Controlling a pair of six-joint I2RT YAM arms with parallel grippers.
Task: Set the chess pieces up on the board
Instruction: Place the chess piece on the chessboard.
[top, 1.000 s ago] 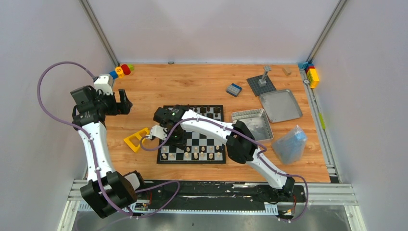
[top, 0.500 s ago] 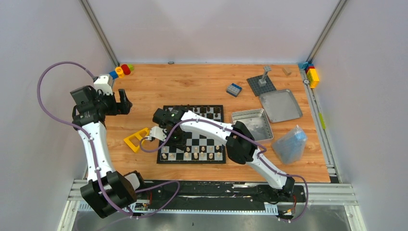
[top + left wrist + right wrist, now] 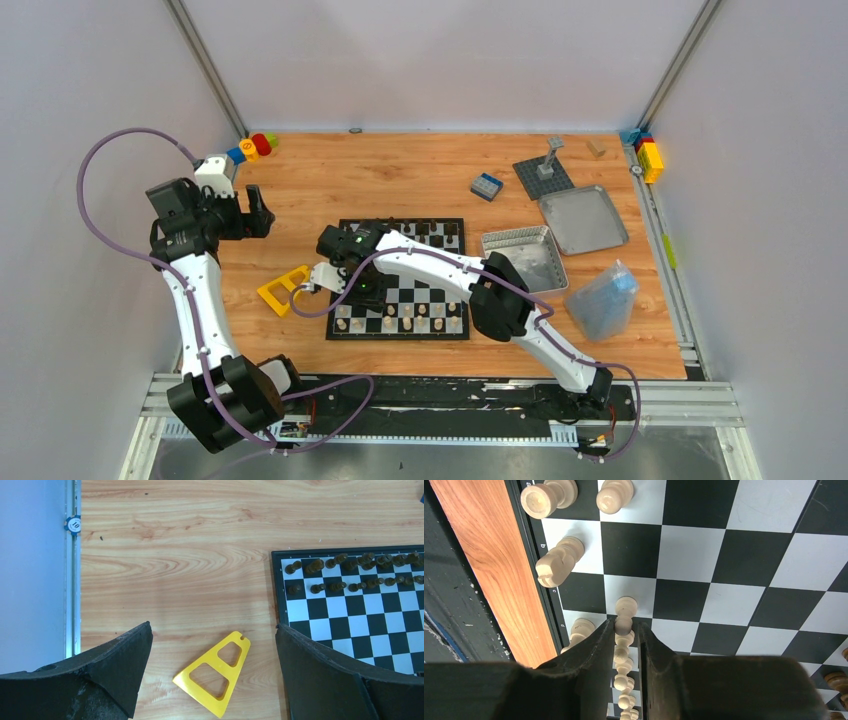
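Right hand point(image 3: 624, 623) sits low over the chessboard point(image 3: 749, 555), near its left edge. Its two black fingers point(image 3: 594, 650) stand close on either side of a slim pale chess piece point(image 3: 625, 607). Whether they press on that piece or stand just clear of it cannot be told, nor can the square under its base. Just beside it, toward the board's border, a pale knight point(image 3: 559, 562) rests on a white square. Other pale chess pieces point(image 3: 400, 322) line the two rows of the board nearest the arms. The dark chess pieces point(image 3: 350, 572) fill the two far rows.

Off the board's left side, the left hand point(image 3: 212, 630) hangs released, its fingers spread wide and nothing between them. It is raised above the wooden counter point(image 3: 175, 555). Below it, a yellow triangular frame point(image 3: 212, 706) lies flat on the wood, near the board's left edge and not touching it.
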